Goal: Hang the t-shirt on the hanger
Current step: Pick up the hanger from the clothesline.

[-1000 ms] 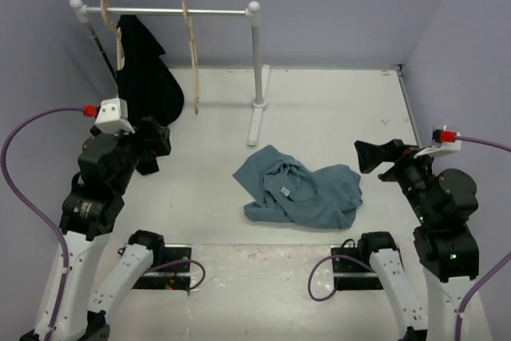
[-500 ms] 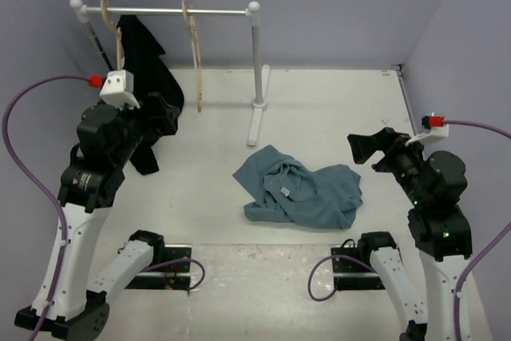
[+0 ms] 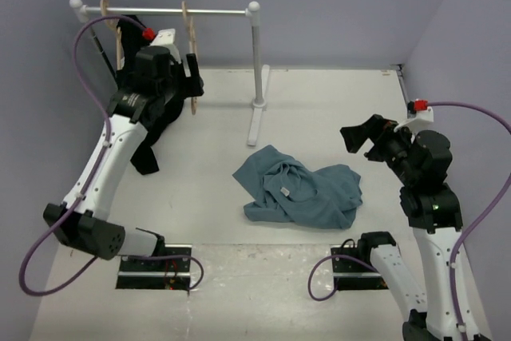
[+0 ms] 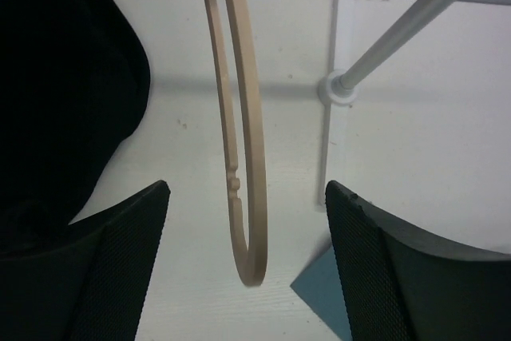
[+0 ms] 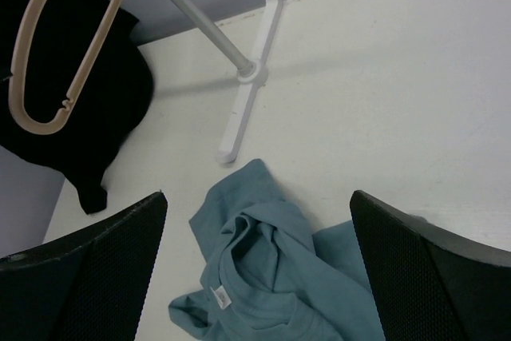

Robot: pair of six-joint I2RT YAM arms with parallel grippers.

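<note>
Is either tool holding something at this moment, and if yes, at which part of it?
Nothing is held. The left tool is open, with the hanger's lower end between its fingers, untouched. The right tool is open, away from the t-shirt.

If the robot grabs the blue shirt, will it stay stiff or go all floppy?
Probably floppy: the t-shirt lies crumpled in soft folds on the table, so it would likely droop from wherever it is pinched. It looks thin, so it is probably light. Lying flat and bunched, it seems unlikely to roll.
</note>
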